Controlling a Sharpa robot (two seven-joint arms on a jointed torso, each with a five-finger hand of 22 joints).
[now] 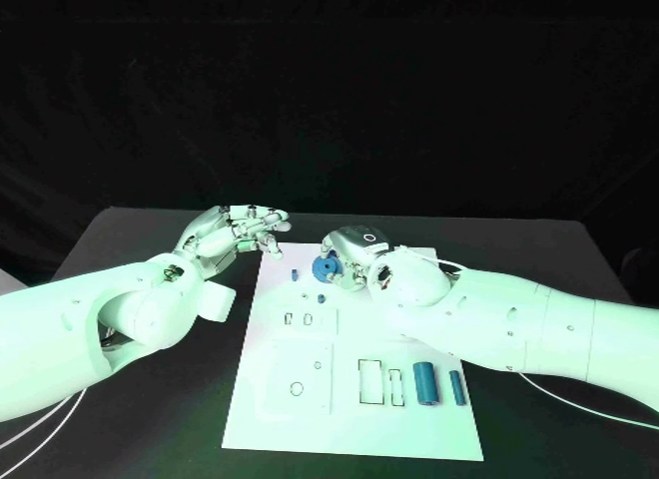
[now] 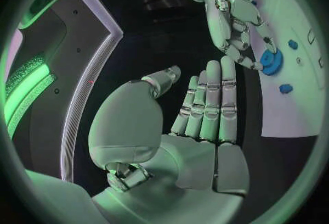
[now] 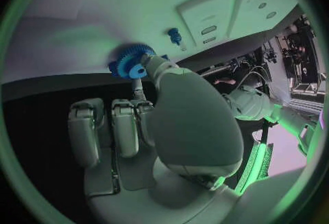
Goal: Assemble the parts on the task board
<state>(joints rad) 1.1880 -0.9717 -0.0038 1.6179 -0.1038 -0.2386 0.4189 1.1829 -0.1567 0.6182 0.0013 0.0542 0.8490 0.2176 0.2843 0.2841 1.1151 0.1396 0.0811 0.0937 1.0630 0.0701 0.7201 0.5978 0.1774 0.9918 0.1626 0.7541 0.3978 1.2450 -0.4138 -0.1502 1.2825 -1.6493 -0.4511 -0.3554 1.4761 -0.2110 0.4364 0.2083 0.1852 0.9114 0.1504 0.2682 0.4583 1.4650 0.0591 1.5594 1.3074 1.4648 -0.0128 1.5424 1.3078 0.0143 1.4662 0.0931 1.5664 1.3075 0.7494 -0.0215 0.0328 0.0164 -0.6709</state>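
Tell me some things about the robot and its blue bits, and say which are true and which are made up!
1. The right robot hand touches the blue gear. True.
2. The left robot hand holds a gear. False: it holds nothing, fingers straight.
3. Two blue cylinders lie on the board near the robot. True.
4. The gear lies on the black table. False: it is in the right hand.

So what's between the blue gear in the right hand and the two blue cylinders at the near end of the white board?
In the head view, the right hand and forearm cross that stretch of white board between blue gear and blue cylinders.
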